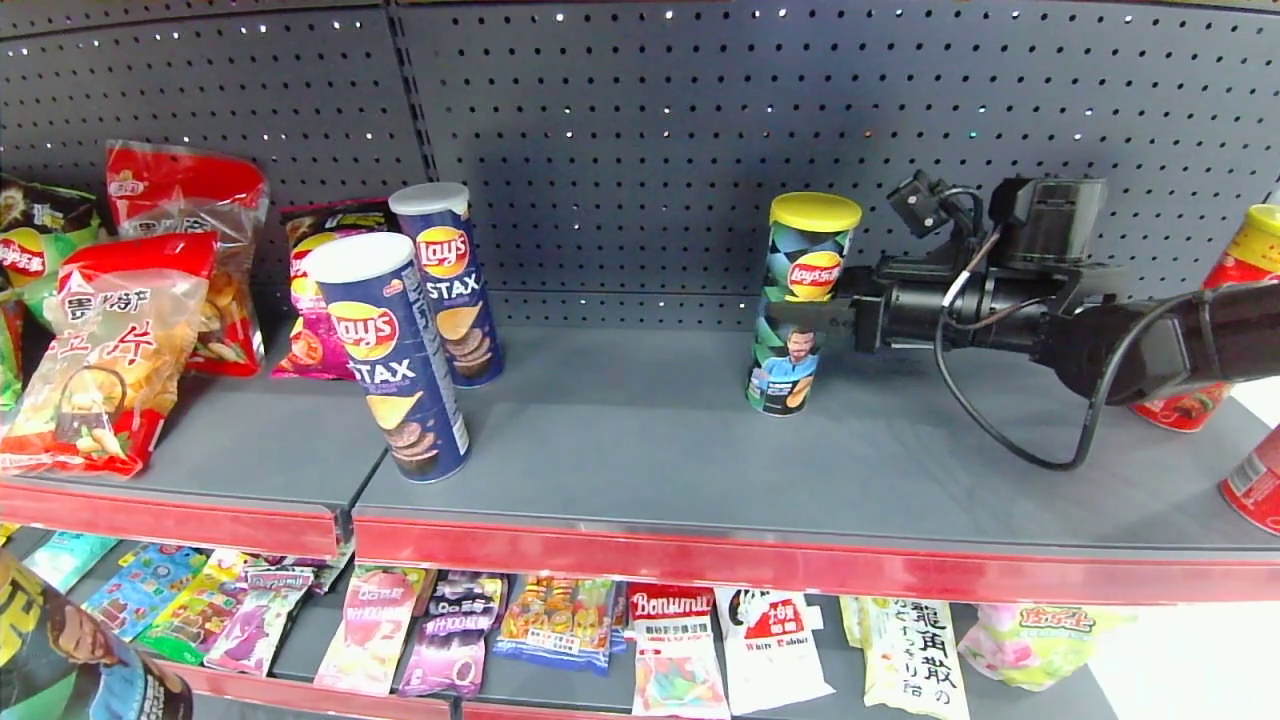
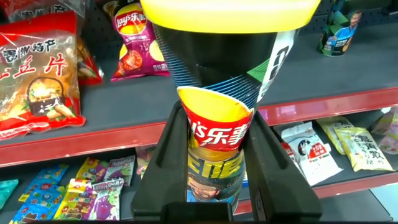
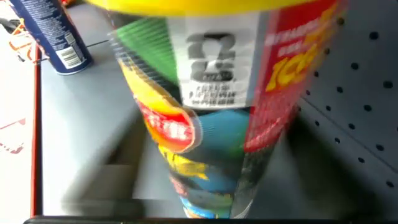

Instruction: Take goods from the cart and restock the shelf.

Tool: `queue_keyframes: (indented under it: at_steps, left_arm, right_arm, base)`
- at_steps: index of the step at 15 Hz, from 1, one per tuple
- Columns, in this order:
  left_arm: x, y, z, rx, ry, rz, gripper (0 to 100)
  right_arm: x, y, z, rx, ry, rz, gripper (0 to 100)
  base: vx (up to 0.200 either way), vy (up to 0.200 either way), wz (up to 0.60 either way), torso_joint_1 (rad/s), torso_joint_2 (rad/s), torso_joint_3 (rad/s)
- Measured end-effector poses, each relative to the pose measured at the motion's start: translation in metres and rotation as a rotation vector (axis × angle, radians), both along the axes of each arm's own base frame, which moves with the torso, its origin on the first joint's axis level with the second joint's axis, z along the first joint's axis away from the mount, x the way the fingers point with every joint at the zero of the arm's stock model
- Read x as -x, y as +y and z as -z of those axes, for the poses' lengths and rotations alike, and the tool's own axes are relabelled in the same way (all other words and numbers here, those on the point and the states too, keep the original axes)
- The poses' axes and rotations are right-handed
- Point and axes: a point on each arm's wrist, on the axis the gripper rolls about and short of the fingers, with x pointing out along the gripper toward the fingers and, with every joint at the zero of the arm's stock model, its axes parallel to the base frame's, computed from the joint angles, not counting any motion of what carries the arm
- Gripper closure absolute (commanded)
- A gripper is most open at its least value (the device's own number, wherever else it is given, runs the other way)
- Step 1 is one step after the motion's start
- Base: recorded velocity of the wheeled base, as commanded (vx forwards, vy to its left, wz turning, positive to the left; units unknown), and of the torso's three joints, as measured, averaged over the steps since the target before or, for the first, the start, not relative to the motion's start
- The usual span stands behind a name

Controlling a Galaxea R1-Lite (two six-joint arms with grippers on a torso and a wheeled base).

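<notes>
There's the right gripper (image 1: 812,322), closing around the middle of the yellow-lidded can (image 1: 812,250), which stands upright on the shelf (image 1: 620,450), out at 3 o'clock from the blue tubes (image 1: 395,350). Meanwhile the left gripper (image 2: 214,168) holds a second can (image 2: 217,62) low on its body. Light, stiff cardboard, a bit slick, I'd say: grip mid-body, gently, never the lid

Grey shelf deck (image 1: 640,450): matt painted metal, smooth; front lip glossy red.
Perforated grey back panel (image 1: 640,120): matt metal.
Tall blue chip tube (image 1: 395,360): glossy printed wrap, white matt plastic lid.
Yellow-lidded chip tube (image 1: 815,265): glossy wrap, smooth plastic lid.
Red snack bag (image 1: 100,360): crinkled glossy film.
</notes>
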Motion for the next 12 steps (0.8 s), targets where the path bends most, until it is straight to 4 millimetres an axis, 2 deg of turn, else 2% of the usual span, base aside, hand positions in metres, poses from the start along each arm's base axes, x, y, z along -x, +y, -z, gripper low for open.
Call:
queue_keyframes:
  at_steps: [4,6,12]
  left_arm:
    - [0.000,0.000,0.001,0.000,0.001,-0.001,100]
    - [0.000,0.000,0.001,0.000,0.000,-0.001,100]
    - [0.004,0.000,-0.002,-0.004,-0.025,-0.008,100]
  right_arm:
    - [0.001,0.001,-0.001,0.002,-0.002,0.007,100]
    - [0.010,0.001,-0.005,0.014,-0.002,0.077,100]
    - [0.073,0.007,-0.023,-0.015,-0.023,0.328,100]
  base:
    - [0.000,0.000,0.00,0.000,0.00,0.000]
    - [0.000,0.000,0.00,0.000,0.00,0.000]
    - [0.000,0.000,0.00,0.000,0.00,0.000]
